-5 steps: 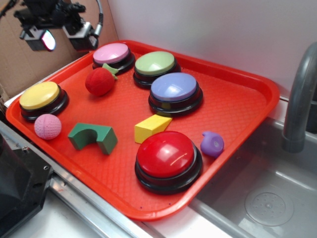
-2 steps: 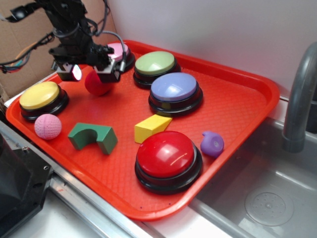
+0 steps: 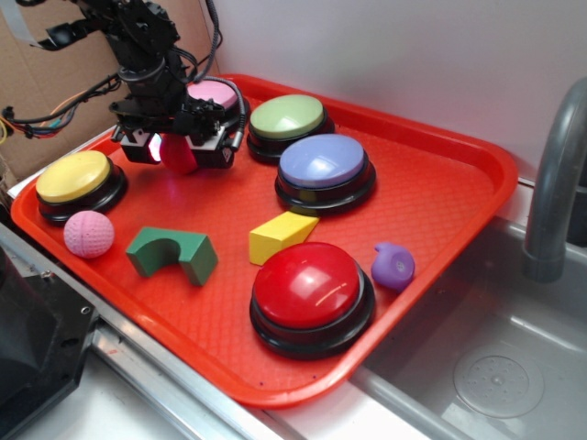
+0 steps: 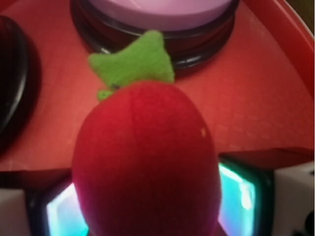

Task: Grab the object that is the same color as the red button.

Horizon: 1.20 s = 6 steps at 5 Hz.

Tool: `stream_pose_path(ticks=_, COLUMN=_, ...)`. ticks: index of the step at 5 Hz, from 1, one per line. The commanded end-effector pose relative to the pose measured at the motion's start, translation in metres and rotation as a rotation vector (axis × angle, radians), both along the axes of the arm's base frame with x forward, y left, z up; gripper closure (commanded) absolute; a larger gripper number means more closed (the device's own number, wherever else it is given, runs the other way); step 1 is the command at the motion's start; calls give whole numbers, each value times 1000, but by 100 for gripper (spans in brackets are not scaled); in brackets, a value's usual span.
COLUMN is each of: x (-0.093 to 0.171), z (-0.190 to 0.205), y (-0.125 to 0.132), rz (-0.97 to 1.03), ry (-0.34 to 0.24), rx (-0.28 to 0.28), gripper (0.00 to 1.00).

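The object, a fuzzy red strawberry toy [image 3: 180, 158] with a green leaf [image 4: 134, 61], lies on the red tray [image 3: 440, 192] at the back left, just in front of the pink button [image 3: 215, 93]. My gripper [image 3: 181, 161] is lowered over it, one finger on each side. In the wrist view the strawberry [image 4: 147, 162] fills the space between the two glowing pads [image 4: 61, 214], which stand close to its sides; the jaws look open around it. The red button [image 3: 307, 284], a big glossy dome on a black base, sits at the tray's front, far from the gripper.
Also on the tray are a green button [image 3: 286, 116], a blue button [image 3: 323, 160], a yellow button [image 3: 73, 176], a pink ball [image 3: 88, 233], a green arch block [image 3: 171, 254], a yellow wedge [image 3: 282, 236] and a purple toy [image 3: 393, 266]. A faucet [image 3: 555, 183] and sink [image 3: 495, 367] lie to the right.
The gripper came down from the upper left and moved right onto the strawberry, which now sits between its fingers. The strawberry itself has stayed in place.
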State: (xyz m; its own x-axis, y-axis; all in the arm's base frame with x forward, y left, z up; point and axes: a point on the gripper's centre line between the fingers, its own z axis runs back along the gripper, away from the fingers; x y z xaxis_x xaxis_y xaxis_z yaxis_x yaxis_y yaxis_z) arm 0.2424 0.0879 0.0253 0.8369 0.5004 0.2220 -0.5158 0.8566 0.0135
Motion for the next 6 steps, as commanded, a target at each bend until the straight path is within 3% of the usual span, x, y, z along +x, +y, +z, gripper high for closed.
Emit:
stream_pose_path(ticks=1, x=2, z=49, y=8, rz=4, ry=16, rx=-10, gripper=100)
stream_pose_path(ticks=2, x=1, z=97, y=-17, rz=-23, ry=-20, rx=6, gripper=100)
stream_pose_path(ticks=4, x=-14, z=179, y=-76, rz=-130, ry=-35, rx=-95, gripper=100)
stream_pose_path(ticks=5, x=-30, z=189, y=-81, rz=-174, ry=-56, rx=-147, gripper=100)
stream_pose_path(ticks=6, x=-36, z=182, y=-78, rz=-227, ry=-51, rx=-114, gripper=100)
